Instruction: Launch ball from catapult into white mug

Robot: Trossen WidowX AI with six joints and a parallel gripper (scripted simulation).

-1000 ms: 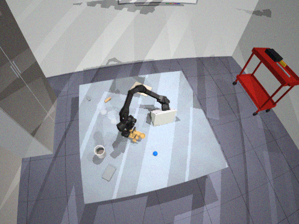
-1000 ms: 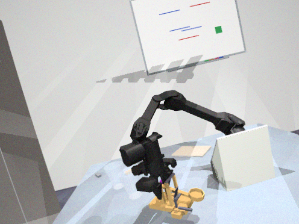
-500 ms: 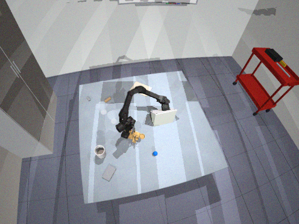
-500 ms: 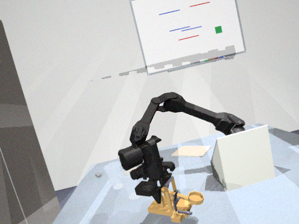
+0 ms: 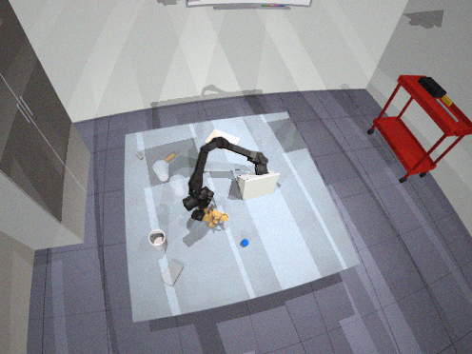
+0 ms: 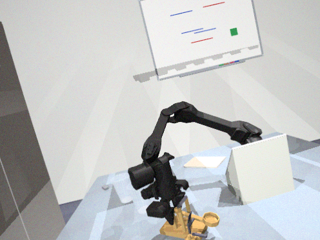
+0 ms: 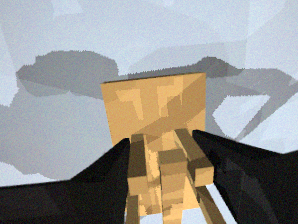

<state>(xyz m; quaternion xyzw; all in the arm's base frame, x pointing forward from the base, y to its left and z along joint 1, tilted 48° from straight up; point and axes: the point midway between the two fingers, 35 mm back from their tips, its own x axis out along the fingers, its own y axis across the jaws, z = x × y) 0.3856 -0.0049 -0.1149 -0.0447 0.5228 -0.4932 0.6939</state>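
The wooden catapult (image 5: pixel 215 218) (image 6: pixel 181 226) (image 7: pixel 160 107) is on or just above the table, right of the white mug. My gripper (image 5: pixel 205 215) (image 6: pixel 176 211) (image 7: pixel 161 139) is shut on the catapult's frame, with one black finger on each side of its posts. The catapult's round cup (image 5: pixel 225 217) (image 6: pixel 211 219) looks empty and points right, away from the mug. The blue ball (image 5: pixel 245 243) lies on the table, right of and in front of the catapult. The white mug (image 5: pixel 161 245) stands upright at the left. Ball and mug are outside the other views.
A cream wedge-shaped block (image 5: pixel 260 186) (image 6: pixel 264 171) stands by the arm's base. Clear glasses (image 5: pixel 162 171) and a small wooden piece (image 5: pixel 169 157) are at the back left. A flat grey slab (image 5: pixel 172 272) lies near the mug. A flat notebook (image 6: pixel 206 161) lies behind the arm.
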